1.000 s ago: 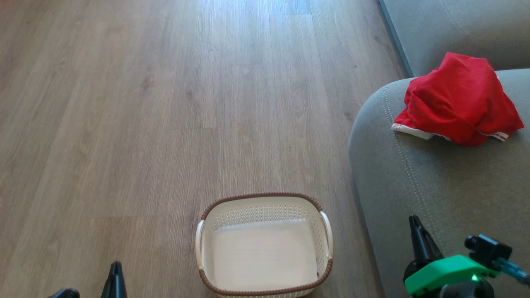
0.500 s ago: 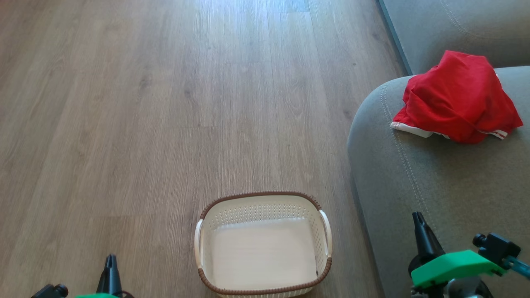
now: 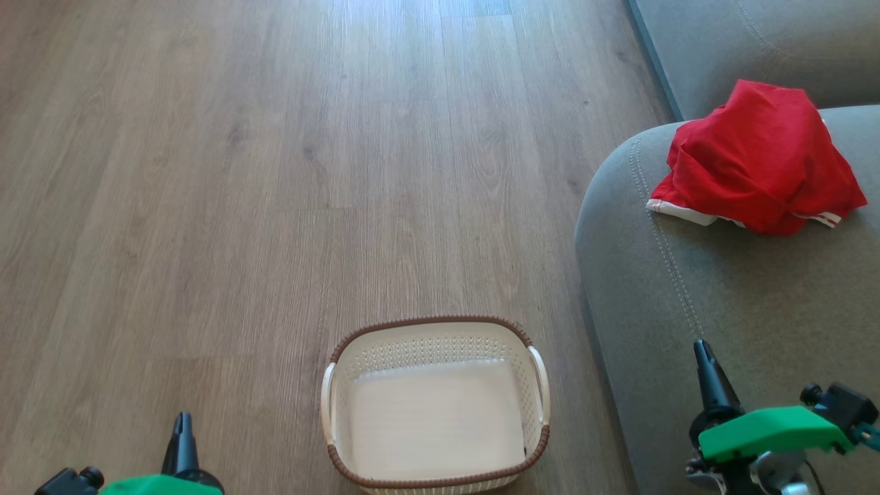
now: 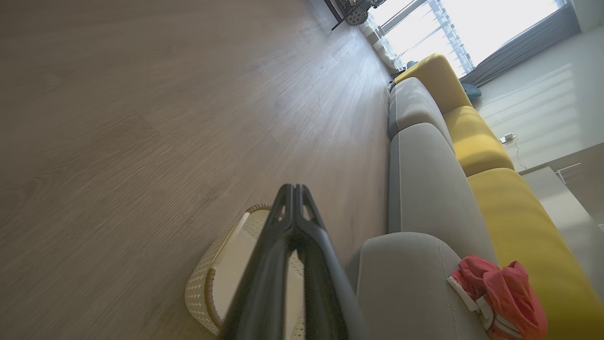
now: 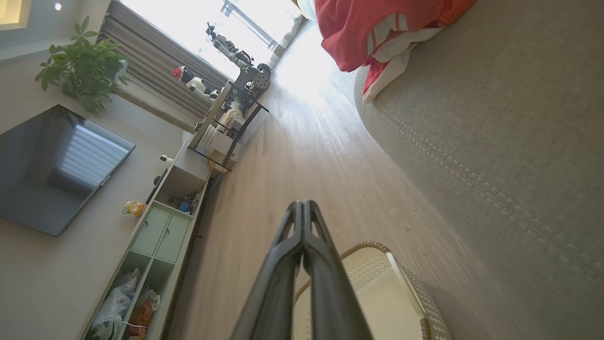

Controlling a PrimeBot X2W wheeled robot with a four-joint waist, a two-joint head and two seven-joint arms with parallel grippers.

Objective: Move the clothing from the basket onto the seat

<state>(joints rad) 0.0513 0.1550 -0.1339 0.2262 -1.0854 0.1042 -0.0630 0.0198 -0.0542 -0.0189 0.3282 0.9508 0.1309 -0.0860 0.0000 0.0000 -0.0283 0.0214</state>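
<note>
- red clothing (image 3: 756, 161) lies heaped on the grey-green seat (image 3: 722, 295), at two o'clock from the basket (image 3: 433, 322).
- that basket, at six o'clock in our head view, looks empty; we judge the moving done.
- left gripper (image 3: 183, 418) and right gripper (image 3: 700, 346): fingers together, empty; we'd park them without nudging either.

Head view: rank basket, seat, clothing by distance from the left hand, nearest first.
1. basket: on the floor, just right of the left hand.
2. seat: further right, beyond the basket.
3. clothing: piled on the seat's far part, upper right.
</note>
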